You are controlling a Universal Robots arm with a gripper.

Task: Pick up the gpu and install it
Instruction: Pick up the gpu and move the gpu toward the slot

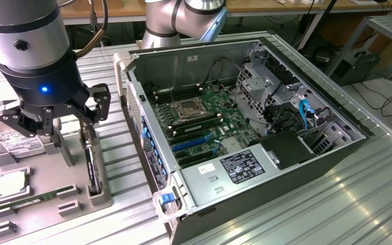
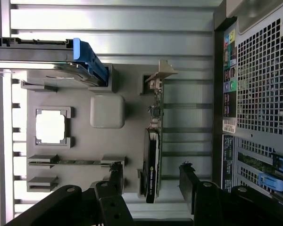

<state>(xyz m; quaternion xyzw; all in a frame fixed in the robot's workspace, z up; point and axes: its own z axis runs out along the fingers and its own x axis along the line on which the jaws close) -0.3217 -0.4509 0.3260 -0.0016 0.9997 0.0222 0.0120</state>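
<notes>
The gpu [image 2: 152,162] stands on edge in a slot of the grey parts tray [image 2: 132,141], a dark narrow slab with its silver end bracket [image 2: 159,75] at one end. From the exterior view the gpu [image 1: 91,163] sits at the tray's edge nearest the computer. My gripper [image 2: 152,178] is open and hovers above the card. One black finger [image 2: 115,175] is on the tray side and the other finger [image 2: 188,179] is on the case side, both clear of the card. In the exterior view the gripper [image 1: 73,120] hangs just over the card's far end.
The open computer case [image 1: 318,168] lies at the exterior view's right, with the motherboard [image 1: 203,122] and blue slots [image 1: 192,144] exposed. On the tray are a hard drive [image 2: 47,61], a CPU [image 2: 50,126], a RAM stick [image 2: 70,161] and a pale block [image 2: 107,111].
</notes>
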